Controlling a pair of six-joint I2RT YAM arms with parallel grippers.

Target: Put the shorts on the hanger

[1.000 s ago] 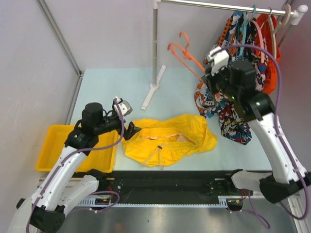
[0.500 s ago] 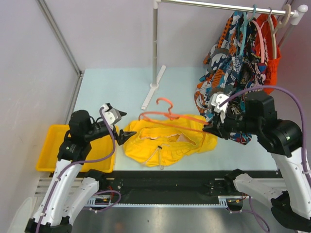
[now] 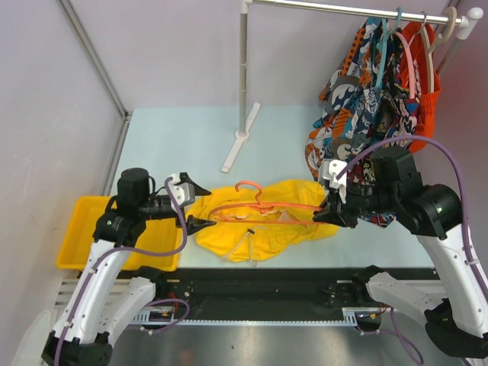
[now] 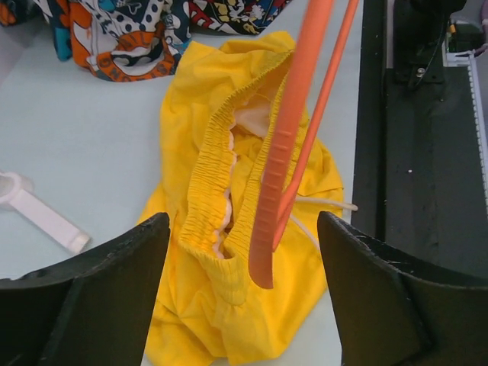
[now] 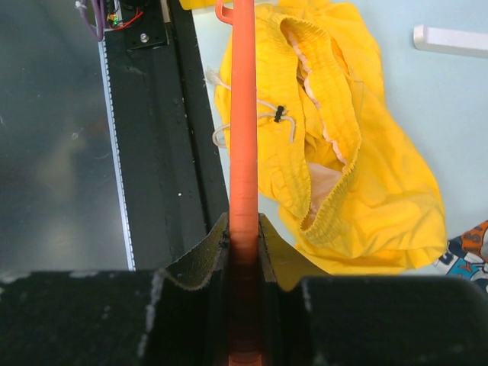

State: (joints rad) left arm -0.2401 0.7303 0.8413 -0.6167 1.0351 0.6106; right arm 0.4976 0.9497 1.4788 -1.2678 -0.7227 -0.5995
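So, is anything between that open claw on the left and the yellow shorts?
Only the free end of the orange hanger, held by the right gripper, sits between the open fingers of the left gripper, over the shorts.

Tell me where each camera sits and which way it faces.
Top external: above and behind, looking down on the table; left arm and right arm show.
Left wrist: faces the thin orange plastic hanger, end between its open jaws.
Right wrist: looks along the hanger clamped in its jaws.
All share: hanger above bright yellow fabric shorts.
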